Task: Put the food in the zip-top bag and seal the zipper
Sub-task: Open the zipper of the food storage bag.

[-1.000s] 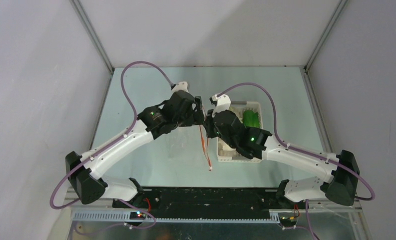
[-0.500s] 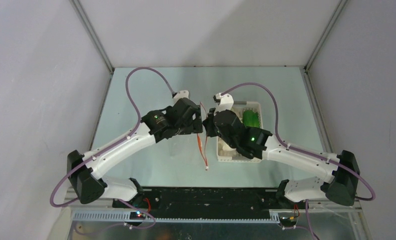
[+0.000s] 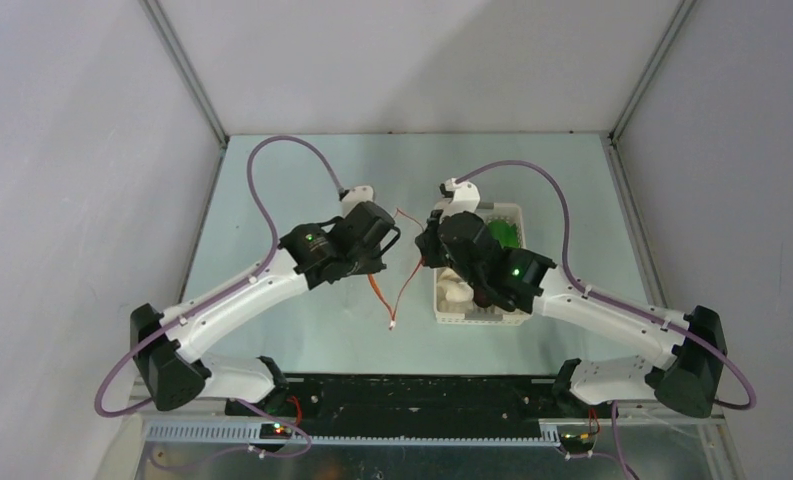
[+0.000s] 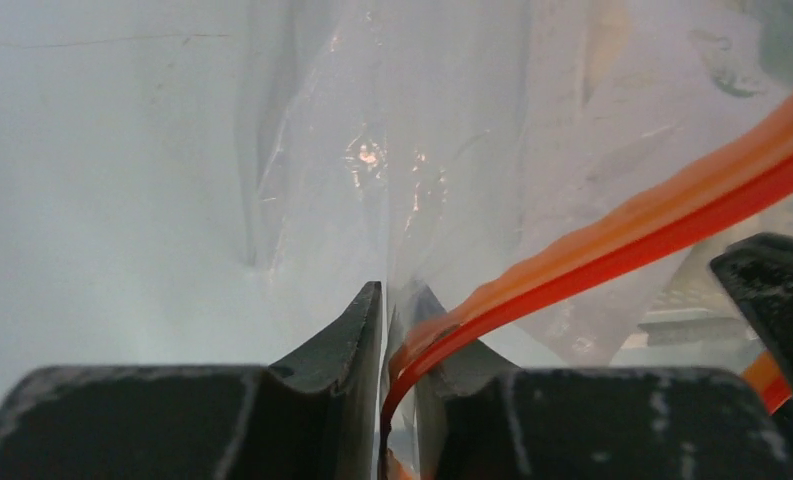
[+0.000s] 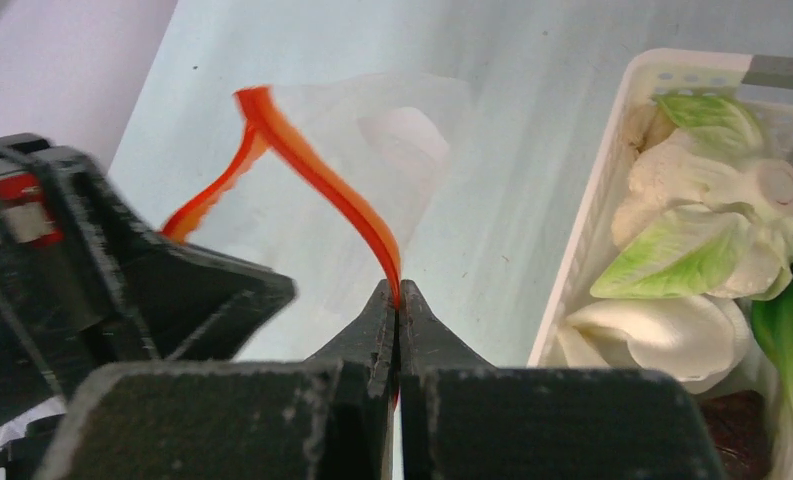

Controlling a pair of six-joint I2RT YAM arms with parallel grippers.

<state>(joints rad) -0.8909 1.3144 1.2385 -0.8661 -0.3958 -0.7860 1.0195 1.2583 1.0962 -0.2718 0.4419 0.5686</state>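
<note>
My left claw [image 4: 397, 300] is now pinching the zipper [image 4: 622, 225], where a second ago it was hanging wide open beside it; the orange strip is running down between its fingers, with the clear film of the zip-top bag [image 4: 392, 150] draping beyond; in the overhead view the strip is bowing between the two arms, spread wider than before, and its white slider [image 3: 392, 325] is dangling at the near end over the tabletop [image 3: 302, 180]; my right claw [image 5: 399, 290] is clamped shut on another stretch of the same strip; so I am reading the mouth as held from both sides, and I am judging that drawing the claws apart should open the bag for loading; the food is all sitting to the right in the white basket [image 5: 612, 170], none of it bagged yet: pale lumps [image 5: 712, 250], the bok choy [image 5: 787, 340], and a brown ball [image 5: 732, 420] at the near corner.
</note>
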